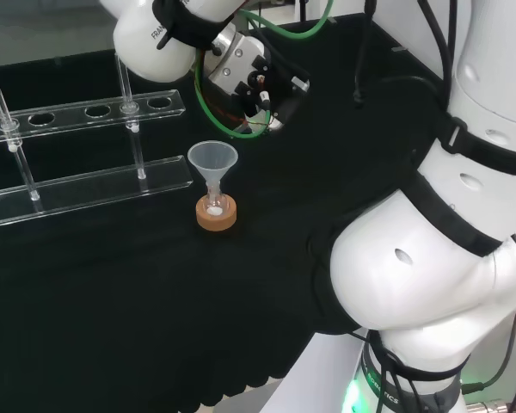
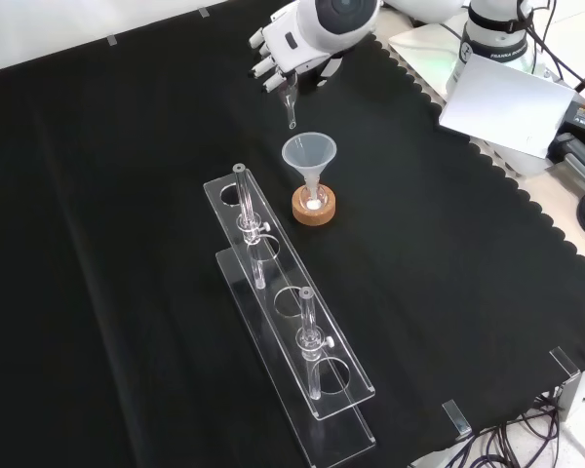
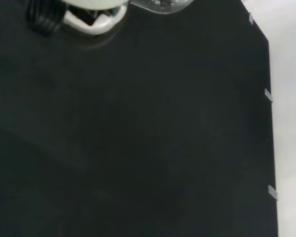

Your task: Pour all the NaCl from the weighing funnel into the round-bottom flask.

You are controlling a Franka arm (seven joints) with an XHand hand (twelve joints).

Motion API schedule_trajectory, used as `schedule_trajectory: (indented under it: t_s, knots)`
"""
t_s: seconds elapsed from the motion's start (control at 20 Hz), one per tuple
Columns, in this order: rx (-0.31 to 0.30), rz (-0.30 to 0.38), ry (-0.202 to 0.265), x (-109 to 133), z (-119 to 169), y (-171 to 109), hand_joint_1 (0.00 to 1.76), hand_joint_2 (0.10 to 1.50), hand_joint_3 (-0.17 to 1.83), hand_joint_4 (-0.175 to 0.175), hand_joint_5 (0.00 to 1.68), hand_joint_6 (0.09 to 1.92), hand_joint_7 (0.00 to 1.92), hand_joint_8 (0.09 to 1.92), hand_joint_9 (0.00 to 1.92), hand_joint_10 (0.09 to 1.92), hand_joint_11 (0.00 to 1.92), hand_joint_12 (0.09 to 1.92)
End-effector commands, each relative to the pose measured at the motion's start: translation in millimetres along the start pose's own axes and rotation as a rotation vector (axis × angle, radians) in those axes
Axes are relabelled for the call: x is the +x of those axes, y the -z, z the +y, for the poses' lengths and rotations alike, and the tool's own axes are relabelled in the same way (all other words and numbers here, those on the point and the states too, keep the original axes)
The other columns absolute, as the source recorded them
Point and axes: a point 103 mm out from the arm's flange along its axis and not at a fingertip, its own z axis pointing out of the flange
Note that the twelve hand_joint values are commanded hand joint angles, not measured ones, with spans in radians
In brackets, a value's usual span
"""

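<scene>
A black cloth [image 2: 97, 244] covers the bench. In the front view, left to right: a clear plastic test-tube rack [image 2: 291, 331] lies at centre, running down toward the right, with two upright glass tubes [image 2: 246, 219] in its holes. Just right of its upper end stands a small round-bottom flask [image 2: 313, 199] in a cork ring stand [image 2: 313, 208], with a clear plastic funnel [image 2: 309, 154] seated in its neck. White powder lies at the bottom of the flask.

Above the funnel, at the top of the view, the hand [image 2: 283, 47] has its fingers curled around a slim clear weighing funnel [image 2: 290, 109], whose spout points down, close above the funnel's rim and apart from it.

In the head view the funnel and flask stand right of the rack.
</scene>
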Motion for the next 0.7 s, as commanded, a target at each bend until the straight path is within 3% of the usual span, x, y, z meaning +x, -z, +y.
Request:
schedule_trajectory:
  t_s: [0.05,0.7]
  knots:
    - [-0.04,0.245,0.017,-9.1,3.8,-9.9,1.11,0.73,0.51,0.175,1.27,0.61,0.8,0.67,1.32,0.1,1.07,0.86]
    - [-0.027,0.427,-0.001,-20.6,9.3,-22.0,1.11,0.73,0.51,0.175,1.27,0.61,0.8,0.67,1.32,0.1,1.08,0.86]
